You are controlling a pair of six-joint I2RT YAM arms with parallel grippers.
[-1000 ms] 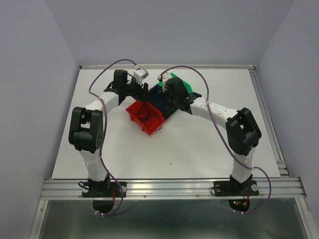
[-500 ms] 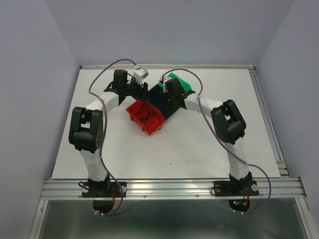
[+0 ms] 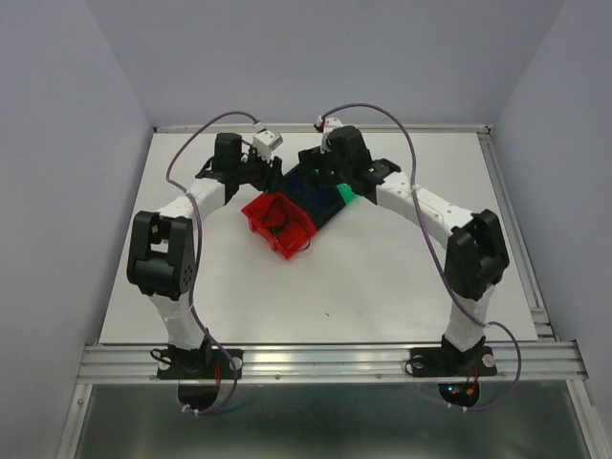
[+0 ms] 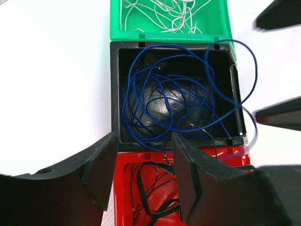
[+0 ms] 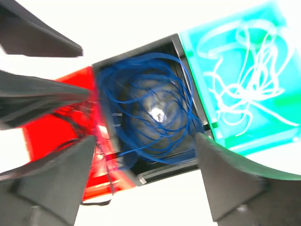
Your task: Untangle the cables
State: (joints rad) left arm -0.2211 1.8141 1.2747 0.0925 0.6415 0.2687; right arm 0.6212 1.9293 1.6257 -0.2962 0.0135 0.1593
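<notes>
Right gripper (image 5: 146, 141), jaws spread wide and empty, hangs directly over the blue cables (image 5: 146, 106) coiled in the black bin (image 4: 114, 94), the coil centred beneath it. Left gripper (image 4: 143, 141), jaws parted and empty, sits over the wall shared with the red bin (image 4: 123, 188), the coil just ahead of it; the right arm is judged better placed

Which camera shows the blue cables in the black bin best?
Left wrist: the blue cables lie sharp, coiled in the black bin. Right wrist shows them blurred; top external shows only a small dark patch.
</notes>
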